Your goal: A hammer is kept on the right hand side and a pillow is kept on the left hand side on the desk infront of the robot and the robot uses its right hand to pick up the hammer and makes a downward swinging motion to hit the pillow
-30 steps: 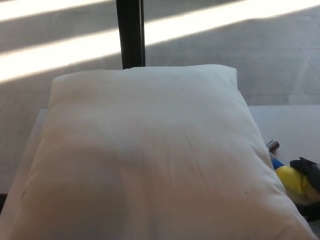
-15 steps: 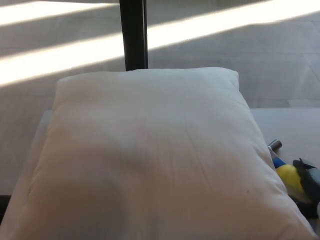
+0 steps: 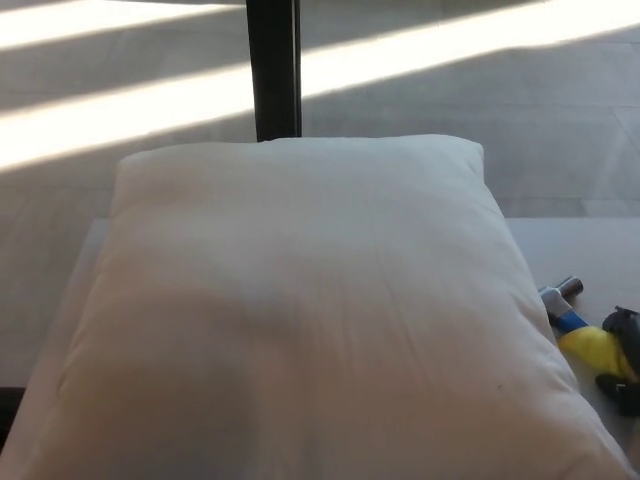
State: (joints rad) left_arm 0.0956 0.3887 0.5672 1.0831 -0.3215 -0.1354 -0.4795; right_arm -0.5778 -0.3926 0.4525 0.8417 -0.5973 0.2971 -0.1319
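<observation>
Your right hand [image 3: 624,360] sat on the hammer [image 3: 578,328] handle; fingers' clamp unclear. Axis ran up-left beside the pillow [image 3: 300,320].

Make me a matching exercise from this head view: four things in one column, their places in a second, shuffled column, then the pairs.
Things:
1. large white fabric pillow
2. hammer with yellow and blue handle
3. black upright post
4. robot's black right hand

Places:
A. at the right edge, against the yellow grip
B. behind the pillow's far edge
C. filling the middle of the white desk
D. on the desk right of the pillow

Pairs: 1-C, 2-D, 3-B, 4-A
</observation>
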